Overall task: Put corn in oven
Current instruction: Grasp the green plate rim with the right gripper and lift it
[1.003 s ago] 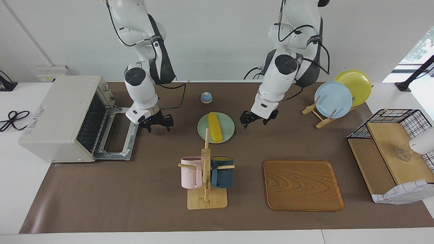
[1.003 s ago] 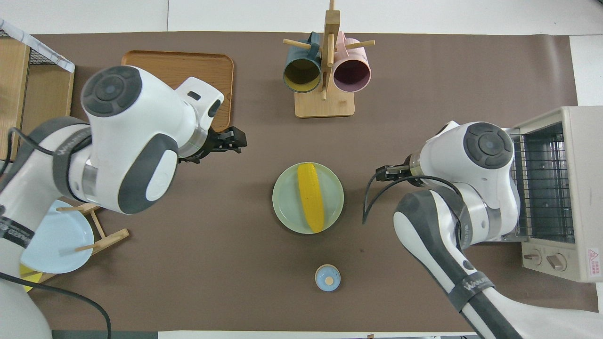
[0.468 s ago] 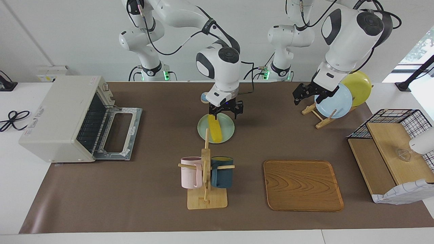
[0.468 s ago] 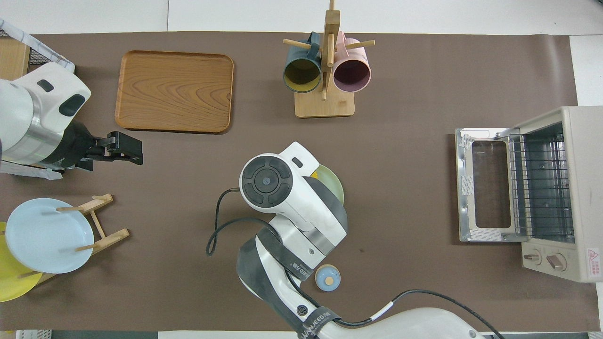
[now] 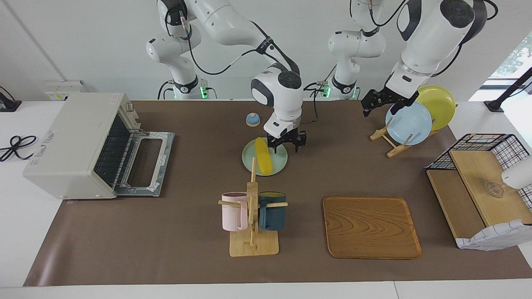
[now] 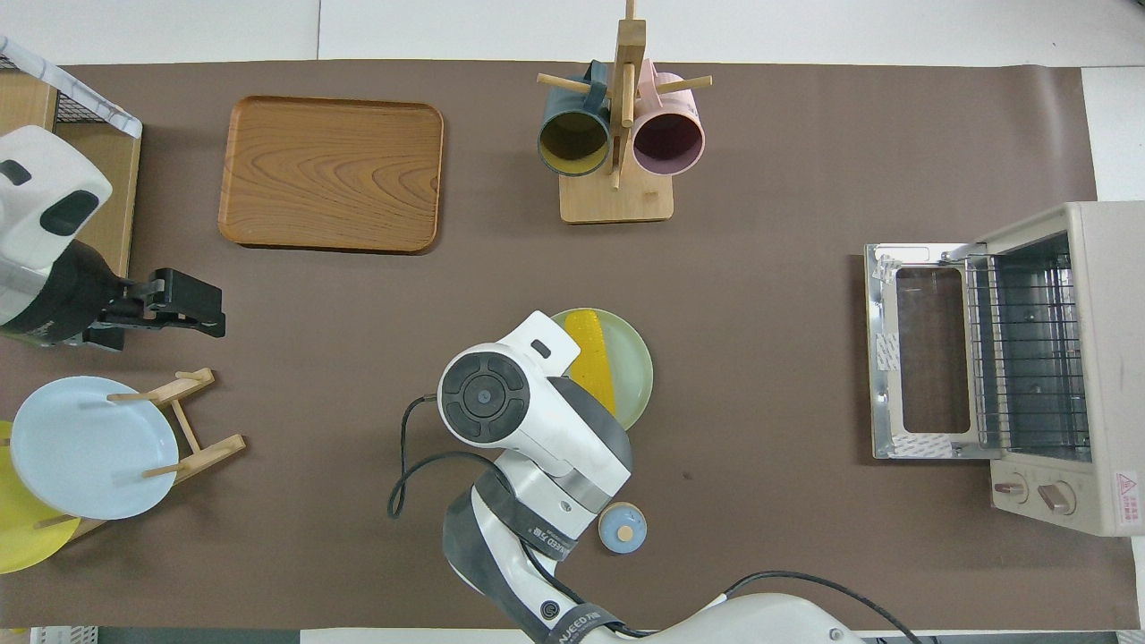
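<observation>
Since a moment ago the right gripper has shifted from the toaster's side toward the rim of the round mint plate where the bright yellow tapered corn cob lies, jaws apparently part-open and holding nothing, while the left gripper waits open over the wooden plate stand. The grasp is still under way; next, the fingers must close on the plate's rim before carrying it with the corn to the open off-white toaster oven. The overhead view hides this gripper under its arm; the facing view shows it.
</observation>
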### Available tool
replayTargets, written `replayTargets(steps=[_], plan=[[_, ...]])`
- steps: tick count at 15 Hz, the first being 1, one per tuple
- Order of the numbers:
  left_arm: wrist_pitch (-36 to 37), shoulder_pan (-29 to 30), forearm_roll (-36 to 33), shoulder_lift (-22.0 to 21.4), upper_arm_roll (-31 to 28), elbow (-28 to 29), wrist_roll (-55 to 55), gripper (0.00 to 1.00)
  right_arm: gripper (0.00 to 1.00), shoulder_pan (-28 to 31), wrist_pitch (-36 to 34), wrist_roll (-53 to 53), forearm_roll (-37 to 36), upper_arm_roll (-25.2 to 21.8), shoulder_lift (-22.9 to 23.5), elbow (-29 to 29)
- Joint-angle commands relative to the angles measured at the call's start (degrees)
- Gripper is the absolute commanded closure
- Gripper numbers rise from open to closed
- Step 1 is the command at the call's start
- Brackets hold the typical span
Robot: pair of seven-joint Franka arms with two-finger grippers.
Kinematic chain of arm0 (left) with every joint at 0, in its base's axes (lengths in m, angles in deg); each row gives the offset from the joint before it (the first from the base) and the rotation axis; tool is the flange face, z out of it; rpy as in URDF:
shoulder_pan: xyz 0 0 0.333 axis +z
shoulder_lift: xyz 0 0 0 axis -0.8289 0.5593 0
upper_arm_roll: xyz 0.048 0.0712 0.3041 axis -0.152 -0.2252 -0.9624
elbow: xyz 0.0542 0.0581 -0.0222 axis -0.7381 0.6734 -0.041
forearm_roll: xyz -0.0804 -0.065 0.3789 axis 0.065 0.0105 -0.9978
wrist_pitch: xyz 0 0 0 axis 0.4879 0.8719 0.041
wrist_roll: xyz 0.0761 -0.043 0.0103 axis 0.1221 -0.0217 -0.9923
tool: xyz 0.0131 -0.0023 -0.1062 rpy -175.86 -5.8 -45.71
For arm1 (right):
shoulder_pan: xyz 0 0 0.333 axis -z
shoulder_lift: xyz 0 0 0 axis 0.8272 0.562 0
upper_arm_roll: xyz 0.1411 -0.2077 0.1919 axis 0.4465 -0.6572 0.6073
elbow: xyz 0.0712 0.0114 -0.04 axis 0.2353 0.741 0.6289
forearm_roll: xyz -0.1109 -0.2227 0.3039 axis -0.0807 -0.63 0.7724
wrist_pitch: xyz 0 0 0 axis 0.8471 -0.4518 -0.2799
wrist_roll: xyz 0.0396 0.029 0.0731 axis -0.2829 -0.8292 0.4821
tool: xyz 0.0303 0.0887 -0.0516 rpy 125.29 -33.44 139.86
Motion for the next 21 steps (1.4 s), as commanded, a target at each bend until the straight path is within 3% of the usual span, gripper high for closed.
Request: replayTargets(steps=[1,6,8,9,12,15,21], plan=[[3.87,0.79,-0.48,2.62,1.07,-4.77,0.68,0.0,0.55,0.1,2.11,-0.51,-1.04,-0.14,-1.63,3.35],[2.64,0.44,-0.48,2.97,1.68,-3.54,1.21,0.0,0.55,0.63,6.51,0.29,-3.41,-0.23,-2.24,7.21],[0.62,0.7,-0.48,3.67,2.73,-3.01,1.21,0.0,0.78,0.54,6.16,0.29,-3.41,-0.23,-2.33,7.3],[-0.08,0.79,-0.57,4.02,3.09,-3.18,1.12,0.0,0.99,0.37,5.99,0.29,-3.41,-0.23,-2.33,7.22],[-0.18,2.09,-1.19,5.69,3.09,-4.24,1.21,0.0,1.0,0.63,2.23,0.55,-6.81,-0.31,-2.33,5.12],[0.09,2.9,-1.1,5.43,3.27,-4.42,1.3,0.0,1.0,2.64,-10.41,2.21,-13.42,-0.31,-2.15,-2.17],[-2.27,2.72,-0.57,4.73,3.09,-4.59,1.03,0.0,1.0,14.67,-23.53,12.48,-13.52,-0.4,-8.82,-0.53]])
